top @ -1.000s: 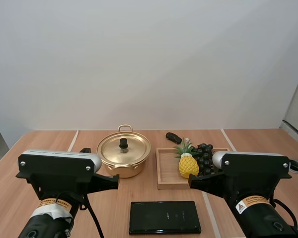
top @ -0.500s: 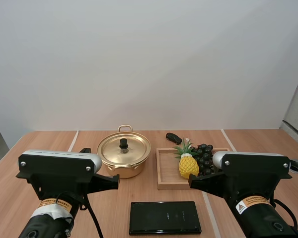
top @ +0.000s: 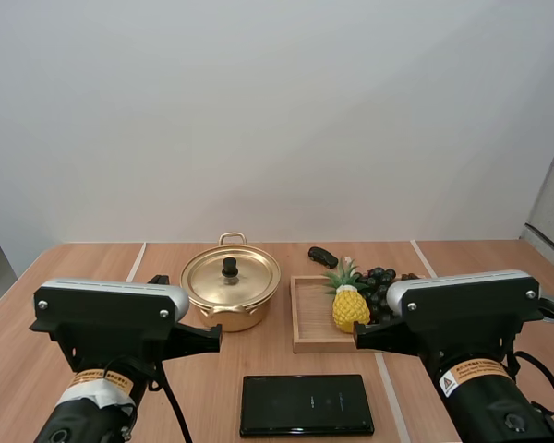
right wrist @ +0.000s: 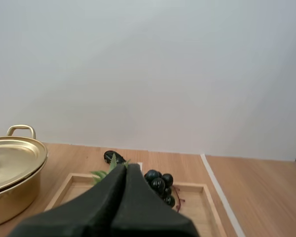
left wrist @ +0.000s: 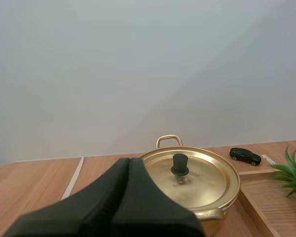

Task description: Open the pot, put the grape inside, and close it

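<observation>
Pot lidded, grapes lying to its right.
Your left gripper sits short of the pot on its near side, fingers pressed together on nothing. The lid is on. Right of the pot, the wooden tray holds a pineapple and the grapes. Your right gripper, fingers likewise together and empty, points at them.

Pineapple stands just beside the grapes.
</observation>
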### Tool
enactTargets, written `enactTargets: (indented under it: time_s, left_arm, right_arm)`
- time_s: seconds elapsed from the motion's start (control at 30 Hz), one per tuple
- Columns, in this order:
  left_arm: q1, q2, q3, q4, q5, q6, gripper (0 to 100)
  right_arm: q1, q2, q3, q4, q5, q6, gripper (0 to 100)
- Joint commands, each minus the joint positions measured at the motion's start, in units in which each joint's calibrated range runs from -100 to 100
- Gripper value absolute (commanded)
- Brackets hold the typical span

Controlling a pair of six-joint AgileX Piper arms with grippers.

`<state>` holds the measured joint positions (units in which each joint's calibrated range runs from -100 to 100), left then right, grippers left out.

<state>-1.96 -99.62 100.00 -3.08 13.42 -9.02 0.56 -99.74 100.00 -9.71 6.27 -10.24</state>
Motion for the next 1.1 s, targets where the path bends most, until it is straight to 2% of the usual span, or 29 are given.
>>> enactTargets:
  time_s: [0.0,0.17,0.27,0.33,0.4,0.47,0.5,0.6,0.7,0.9,1.07]
  left_arm:
    - [-0.24,-0.4,0.0,0.3,-1.8,-0.6,0]
    - [-0.24,-0.4,0.0,0.3,-2.7,-0.6,0]
    - [-0.24,-0.4,0.0,2.4,-9.0,2.1,0]
    - [-0.24,-0.4,0.0,3.5,-18.9,5.9,0]
    - [-0.24,-0.4,0.0,3.5,-36.2,7.9,0]
    - [-0.24,-0.4,0.0,3.5,-46.9,11.1,0]
    - [-0.24,-0.4,-0.2,3.5,-48.4,11.3,0]
    - [-0.24,-0.4,-6.2,3.5,-43.8,10.8,0]
    - [-0.24,-0.4,-13.7,3.1,-34.0,10.1,0]
    - [-0.24,4.4,-30.1,3.1,-16.8,4.8,0]
    - [-0.24,12.6,-44.2,2.8,-3.2,3.0,0]
  right_arm:
    - [0.1,-0.3,0.0,-5.5,-2.9,-0.6,0]
    - [0.1,-0.3,0.0,-5.8,-5.6,-0.6,0]
    - [0.1,-0.3,0.0,-9.0,-13.5,-2.5,0]
    - [0.1,-0.3,0.0,-12.5,-23.0,-6.5,0]
    - [0.1,-0.3,0.0,-13.1,-32.8,-9.7,0]
    - [0.1,-0.3,-2.1,-12.9,-36.1,-10.0,0]
    - [0.1,-0.3,-3.6,-12.3,-35.4,-9.7,0]
    - [0.1,-0.3,-10.6,-5.2,-26.6,-9.7,0]
    - [0.1,0.2,-19.7,-1.1,-12.4,-9.9,0]
    - [0.1,6.8,-37.1,2.7,8.7,-9.7,0]
    - [0.1,15.9,-54.2,2.9,27.9,-3.9,0]
